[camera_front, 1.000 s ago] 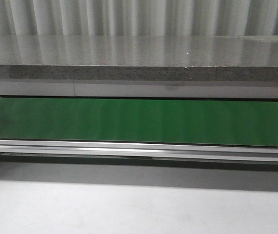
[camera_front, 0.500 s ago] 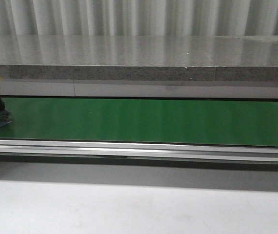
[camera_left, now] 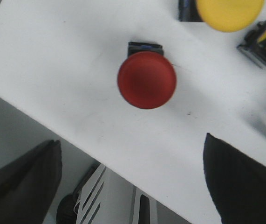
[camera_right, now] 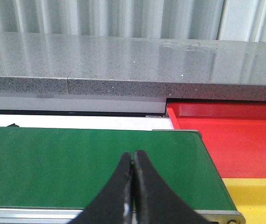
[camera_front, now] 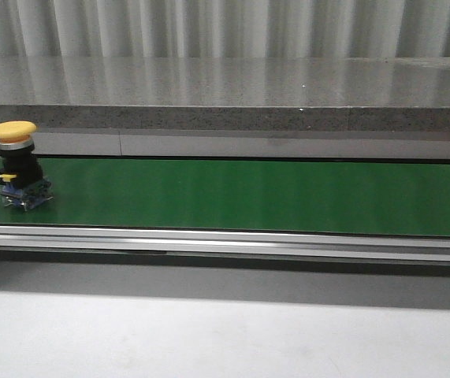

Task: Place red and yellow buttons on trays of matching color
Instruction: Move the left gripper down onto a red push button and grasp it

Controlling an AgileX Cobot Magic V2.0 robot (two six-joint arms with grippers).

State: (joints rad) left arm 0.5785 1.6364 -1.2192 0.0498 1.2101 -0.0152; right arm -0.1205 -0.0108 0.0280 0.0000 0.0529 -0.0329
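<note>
**Yellow button at the belt's left end, both arms empty**

A yellow button stands upright on the green belt at its far left in the front view, cap up on a dark base. The right gripper hangs over the other end of the belt with its jaws pressed together and nothing between them; the red tray and the yellow tray lie just beyond that end. The left wrist view shows a white table with a red button and a second yellow button standing on it — the left arm's jaws are spread wide at the edges of that view, holding nothing.

The main risk, as I judge it, is timing: shut jaws cannot take a button, so if the belt carries it along they must part before it reaches them, or it may be knocked over or run off the end. The button looks top-heavy — a glancing touch on the cap could tip it. A wrong tray is the other slip, as the two lie side by side.

No brand, label or writing can be read anywhere.
</note>
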